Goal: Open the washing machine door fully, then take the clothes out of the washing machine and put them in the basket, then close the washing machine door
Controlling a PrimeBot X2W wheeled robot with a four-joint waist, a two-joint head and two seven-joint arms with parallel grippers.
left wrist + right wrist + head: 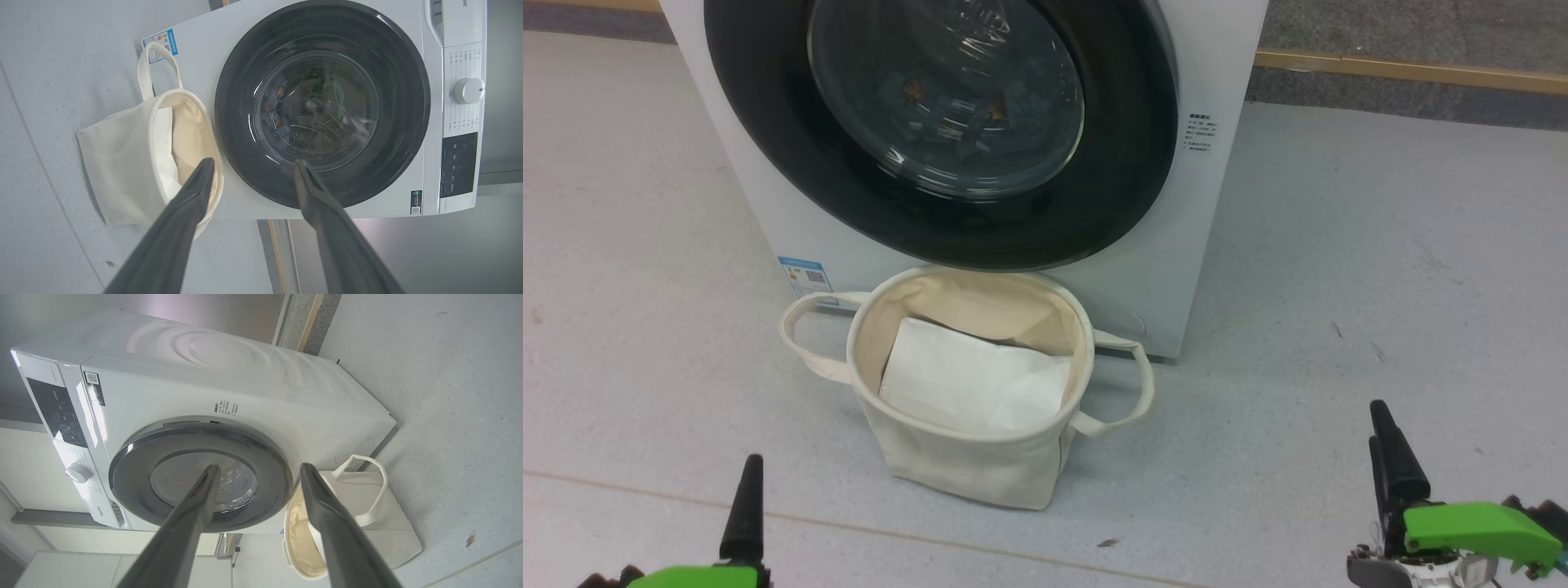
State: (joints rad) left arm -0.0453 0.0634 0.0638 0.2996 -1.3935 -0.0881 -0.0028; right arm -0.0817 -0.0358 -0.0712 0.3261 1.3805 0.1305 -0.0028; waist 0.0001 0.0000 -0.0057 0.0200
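Observation:
The white washing machine (1217, 204) stands ahead with its door (1094, 220) shut flush against the front, black rim around a bulging glass bowl. Through the glass I make out the clothes (980, 106), bluish fabric with orange spots, lying in the drum. The cream basket (964, 465) sits on the floor right below the door and holds only a white folded liner (972, 384). My left gripper (254, 162) is open and empty, low at the left. My right gripper (259, 467) is also open and empty, low at the right (1379, 420). Both are well short of the machine.
Grey floor surrounds the machine and basket on both sides. A wooden skirting strip (1413, 73) runs along the wall behind. The control panel with a round knob (468, 90) is on the machine's top front. A blue label (805, 278) marks its lower left corner.

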